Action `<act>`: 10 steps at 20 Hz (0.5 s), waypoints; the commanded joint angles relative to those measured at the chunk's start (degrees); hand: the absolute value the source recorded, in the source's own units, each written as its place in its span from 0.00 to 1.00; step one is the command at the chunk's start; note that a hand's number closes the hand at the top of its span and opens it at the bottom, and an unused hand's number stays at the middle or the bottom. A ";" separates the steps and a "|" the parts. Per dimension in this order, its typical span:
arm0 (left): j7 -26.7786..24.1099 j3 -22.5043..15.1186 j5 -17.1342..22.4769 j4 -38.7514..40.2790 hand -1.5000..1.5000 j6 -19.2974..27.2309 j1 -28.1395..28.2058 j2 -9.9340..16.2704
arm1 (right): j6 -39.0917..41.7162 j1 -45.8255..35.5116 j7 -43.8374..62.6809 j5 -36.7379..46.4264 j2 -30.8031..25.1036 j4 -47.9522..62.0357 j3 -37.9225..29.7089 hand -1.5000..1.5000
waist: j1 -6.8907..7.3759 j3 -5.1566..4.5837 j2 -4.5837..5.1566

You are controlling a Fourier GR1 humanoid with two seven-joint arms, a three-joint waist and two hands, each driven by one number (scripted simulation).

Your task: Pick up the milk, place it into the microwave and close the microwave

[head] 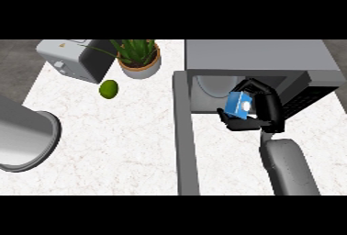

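The right hand [254, 112] is curled round the milk [239, 103] at the mouth of the microwave [261, 59] by the counter's [122, 137] far right edge, seemingly not yet inside, so releasing here could tip it onto the sill, and the open door [184, 137] would then jam against it.

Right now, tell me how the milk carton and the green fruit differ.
The milk carton is blue and boxy; the green fruit is rounded. The carton is held by the right robot hand at the microwave opening; the fruit lies free on the counter. Both are small.
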 commanded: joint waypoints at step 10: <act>0.01 0.64 0.65 3.85 0.00 -2.41 -2.99 0.89 | -3.66 -19.69 -1.45 1.81 -2.30 21.33 -4.44 1.00 | 2.05 -0.01 0.67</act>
